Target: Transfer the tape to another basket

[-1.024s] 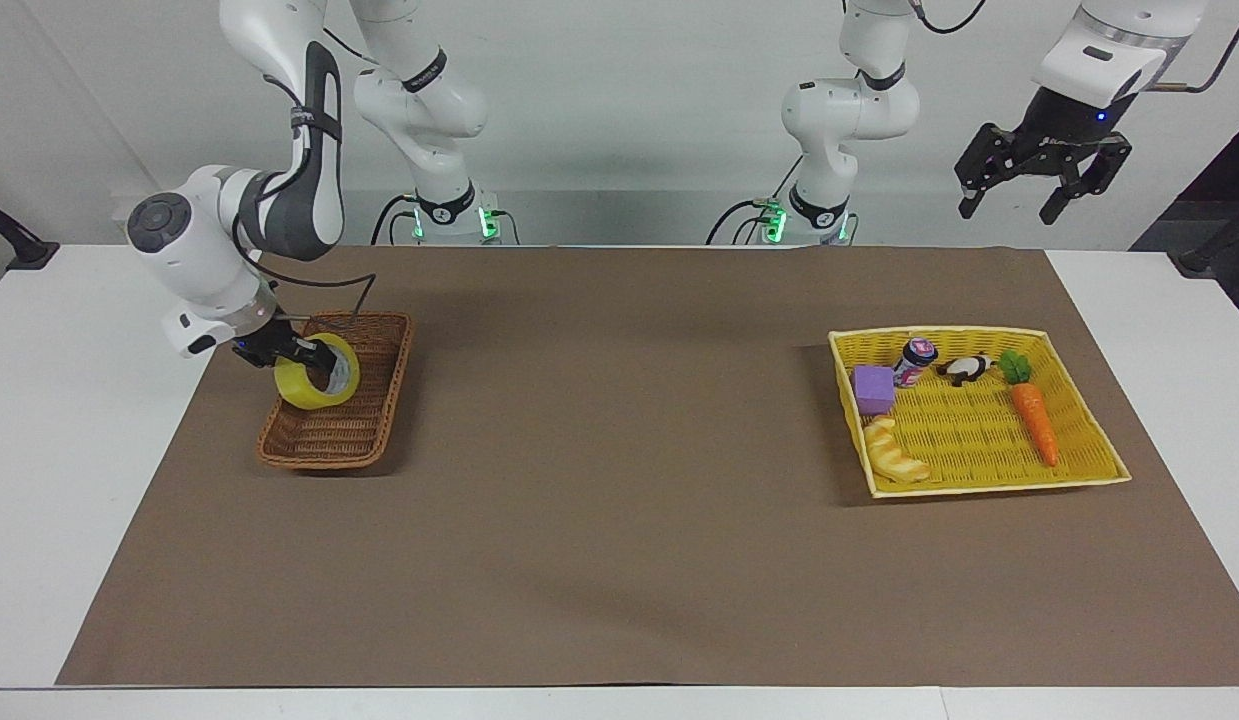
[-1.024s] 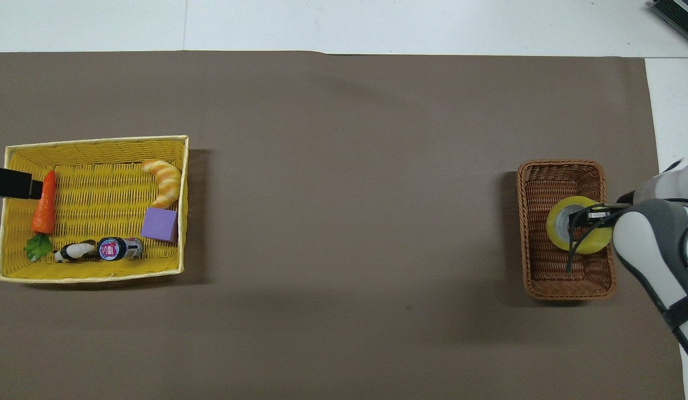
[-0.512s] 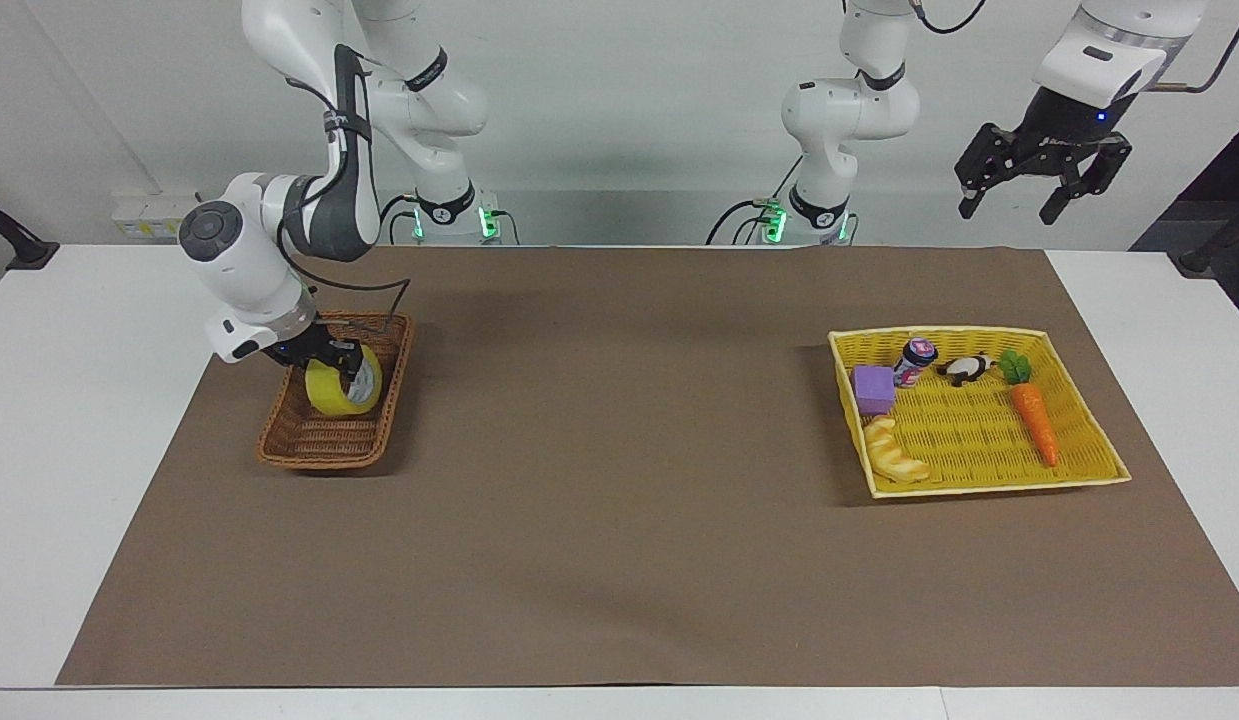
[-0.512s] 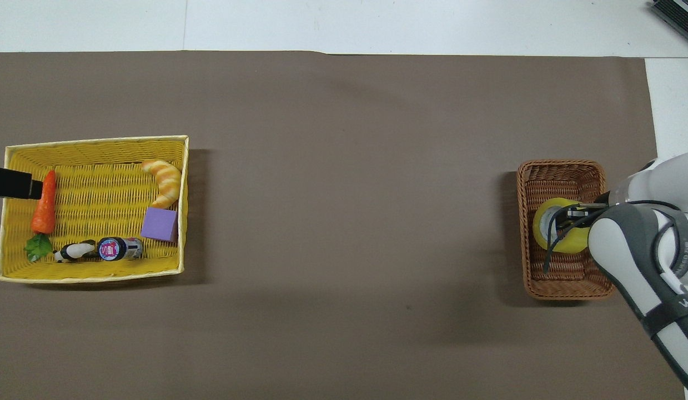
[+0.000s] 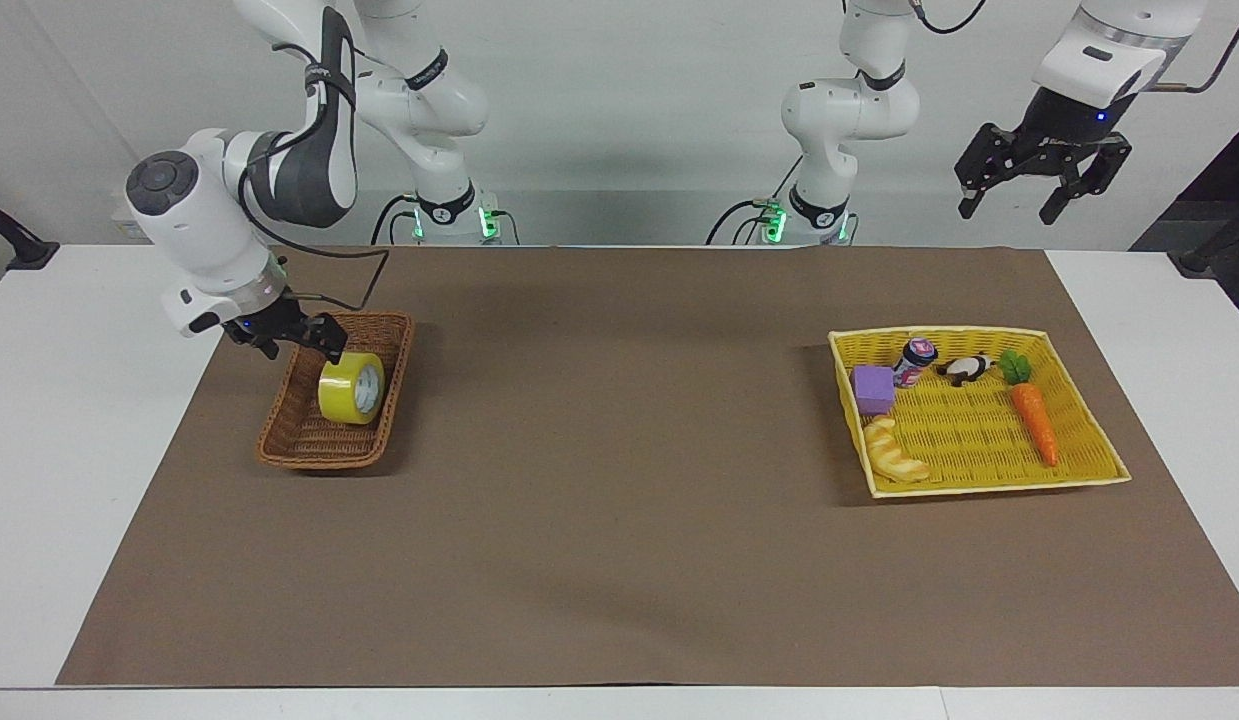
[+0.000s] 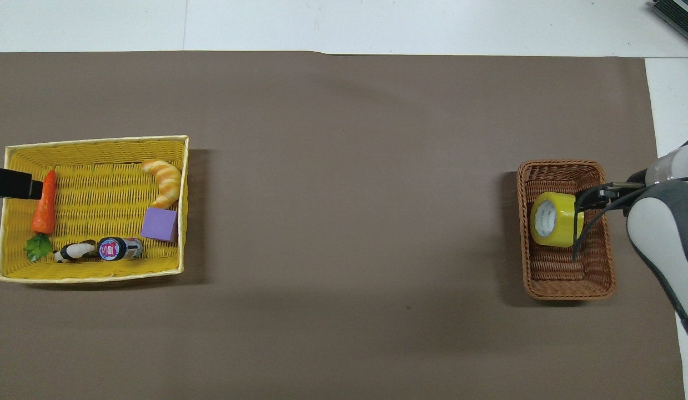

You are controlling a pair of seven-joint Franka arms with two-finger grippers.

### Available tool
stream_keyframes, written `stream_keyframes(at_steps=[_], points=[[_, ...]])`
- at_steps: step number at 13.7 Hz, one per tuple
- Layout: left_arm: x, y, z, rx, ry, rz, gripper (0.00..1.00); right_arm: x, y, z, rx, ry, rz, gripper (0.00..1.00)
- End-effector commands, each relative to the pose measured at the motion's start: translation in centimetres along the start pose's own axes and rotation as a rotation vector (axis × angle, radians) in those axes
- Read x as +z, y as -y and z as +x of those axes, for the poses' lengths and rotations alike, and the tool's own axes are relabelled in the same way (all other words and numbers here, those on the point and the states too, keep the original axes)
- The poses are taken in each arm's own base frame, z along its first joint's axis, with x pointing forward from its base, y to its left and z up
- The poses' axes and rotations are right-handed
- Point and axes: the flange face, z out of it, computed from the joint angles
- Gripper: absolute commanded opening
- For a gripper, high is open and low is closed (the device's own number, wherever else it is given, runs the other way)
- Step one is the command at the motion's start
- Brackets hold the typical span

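**Status.** Tape (image 5: pixel 351 387) is sitting on edge inside the brown basket (image 5: pixel 309 448), leaning toward the wall nearer the table centre; the core is facing that way too. Right gripper (image 5: pixel 287 336) is hovering just over the basket's rim, beside the tape but apart from it, fingers spread, gripping nothing. Judgement: transfer is effectively done; only arm retreat is remaining.

**Surroundings, ref. brown basket.** Mat (image 5: pixel 619 450) betw. the baskets is carrying nothing. Well apart, toward the left arm's end, the yellow basket (image 5: pixel 1089 480) is holding a croissant (image 5: pixel 894 452), purple block (image 5: pixel 873 388), small can (image 5: pixel 915 361), b/w toy (image 5: pixel 967 369) and carrot (image 5: pixel 1033 415). Left gripper (image 5: pixel 1041 172) is waiting high above that end, fingers spread, empty.

**Obstructions.** Nothing is blocking withdrawal. Risk, as judged: tape may roll or tip if clipped.
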Motion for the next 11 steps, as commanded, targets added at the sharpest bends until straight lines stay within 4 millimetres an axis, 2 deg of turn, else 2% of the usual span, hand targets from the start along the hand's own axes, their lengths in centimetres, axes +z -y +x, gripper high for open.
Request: stream_keyframes(at_steps=[1, 4, 6, 8, 9, 11], points=[[0.0, 0.3, -0.6, 0.0, 0.01, 0.011, 1.0, -3.3, 0.1, -0.1, 0.006, -0.045, -0.022, 1.0], [0.1, 0.3, -0.6, -0.005, 0.012, 0.011, 1.0, -8.4, 0.6, -0.6, 0.075, -0.069, 0.004, 1.0], [0.1, 0.3, -0.6, -0.003, 0.012, 0.011, 1.0, -11.3, 4.4, -1.6, 0.083, -0.073, 0.003, 1.0], [0.0, 0.2, -0.6, 0.001, 0.01, 0.011, 1.0, -12.9, 8.3, -2.9, 0.081, -0.09, 0.004, 1.0], [0.0, 0.2, -0.6, 0.001, 0.009, 0.012, 1.0, -13.3, 9.4, -3.3, 0.061, -0.083, -0.006, 1.0], [-0.1, 0.2, -0.5, 0.002, 0.005, 0.016, 1.0, -15.6, 9.9, -3.7, 0.005, -0.081, -0.004, 1.0]])
